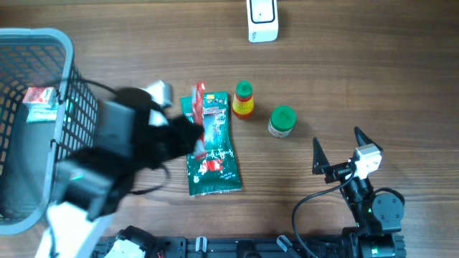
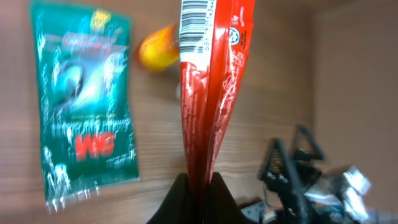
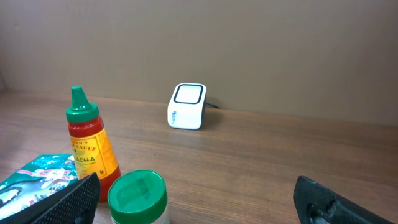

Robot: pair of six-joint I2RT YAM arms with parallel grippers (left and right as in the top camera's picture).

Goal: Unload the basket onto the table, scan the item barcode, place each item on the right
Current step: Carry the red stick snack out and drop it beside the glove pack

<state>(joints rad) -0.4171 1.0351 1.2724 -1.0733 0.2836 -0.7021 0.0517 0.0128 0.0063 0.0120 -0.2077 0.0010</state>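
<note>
A red snack packet (image 2: 211,81) hangs pinched at its lower edge in my left gripper (image 2: 200,186), which is shut on it. Its barcode (image 2: 194,18) sits at the far end of the packet. From overhead the red packet (image 1: 200,100) is held high above a green packet (image 1: 211,154), with the left gripper (image 1: 192,135) blurred beside it. The white scanner (image 1: 262,20) stands at the table's far edge, also seen in the right wrist view as the scanner (image 3: 186,106). My right gripper (image 1: 337,147) rests open at the front right, nothing between its fingers.
A sauce bottle (image 1: 244,99) and a green-lidded jar (image 1: 282,120) stand right of the packets; the jar (image 3: 138,196) is close to my right gripper (image 3: 199,208). A grey wire basket (image 1: 68,86) at the left holds a small box (image 1: 39,104).
</note>
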